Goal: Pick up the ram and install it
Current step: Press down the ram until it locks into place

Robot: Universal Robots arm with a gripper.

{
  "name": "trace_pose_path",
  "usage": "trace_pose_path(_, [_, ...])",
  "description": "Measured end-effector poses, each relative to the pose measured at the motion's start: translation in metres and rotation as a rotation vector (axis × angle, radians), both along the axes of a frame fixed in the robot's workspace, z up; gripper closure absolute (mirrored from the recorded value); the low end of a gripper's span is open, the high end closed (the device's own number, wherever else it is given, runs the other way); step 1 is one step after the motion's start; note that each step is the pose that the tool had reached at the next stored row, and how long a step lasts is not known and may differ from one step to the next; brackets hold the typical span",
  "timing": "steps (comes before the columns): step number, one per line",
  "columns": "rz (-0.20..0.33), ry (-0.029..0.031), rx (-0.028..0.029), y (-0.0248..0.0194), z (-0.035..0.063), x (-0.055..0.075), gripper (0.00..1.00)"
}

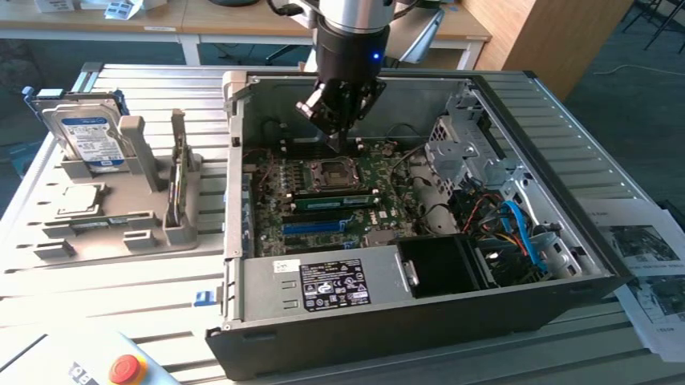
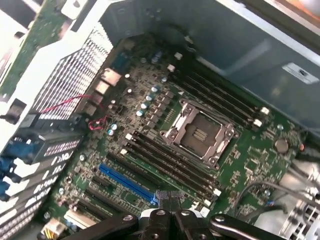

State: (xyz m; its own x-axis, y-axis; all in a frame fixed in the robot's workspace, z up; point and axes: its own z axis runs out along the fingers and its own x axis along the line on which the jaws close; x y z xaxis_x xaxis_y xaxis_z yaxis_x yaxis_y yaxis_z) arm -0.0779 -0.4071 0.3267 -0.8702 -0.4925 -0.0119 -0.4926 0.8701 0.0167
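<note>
My gripper point(image 1: 337, 143) hangs inside the open computer case, just above the far edge of the empty processor socket point(image 1: 324, 172). Its fingers point(image 2: 170, 202) are pressed together with nothing between them. A long green stick that looks like the ram point(image 1: 336, 200) runs along the memory slots on the near side of the socket, a short way below and in front of the fingertips. In the wrist view those slots point(image 2: 170, 162) read as dark strips between white latches, and I cannot make the stick out there. The gripper touches nothing.
A blue slot strip point(image 1: 321, 227) lies in front of the green stick. The power supply point(image 1: 321, 285), drive cage point(image 1: 471, 140) and cables point(image 1: 514, 233) crowd the case. On the exterior view's left, a grey fixture point(image 1: 64, 241) holds a hard drive point(image 1: 91, 136), a silver chip point(image 1: 80, 199) and a thin green strip point(image 1: 107, 220).
</note>
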Motion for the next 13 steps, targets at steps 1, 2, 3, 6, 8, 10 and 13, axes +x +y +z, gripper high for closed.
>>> trace_pose_path(1, [-0.018,-0.0001,0.0,0.0,0.0,0.0,0.9])
trace_pose_path(2, [-0.036,-0.0001,0.0001,0.0,-0.0001,0.0,0.9])
trace_pose_path(3, [-0.054,-0.0001,0.0001,0.0,-0.0001,0.0,0.9])
trace_pose_path(6, [-0.11,-0.0001,0.0001,0.0,-0.0001,0.0,0.9])
trace_pose_path(8, [-0.146,-0.0001,0.0001,0.0,-0.0001,0.0,0.9])
trace_pose_path(10, [-0.182,-0.0001,0.0001,0.0,-0.0001,0.0,0.9])
trace_pose_path(13, [-0.237,0.0,0.0,0.0,-0.0001,0.0,0.9])
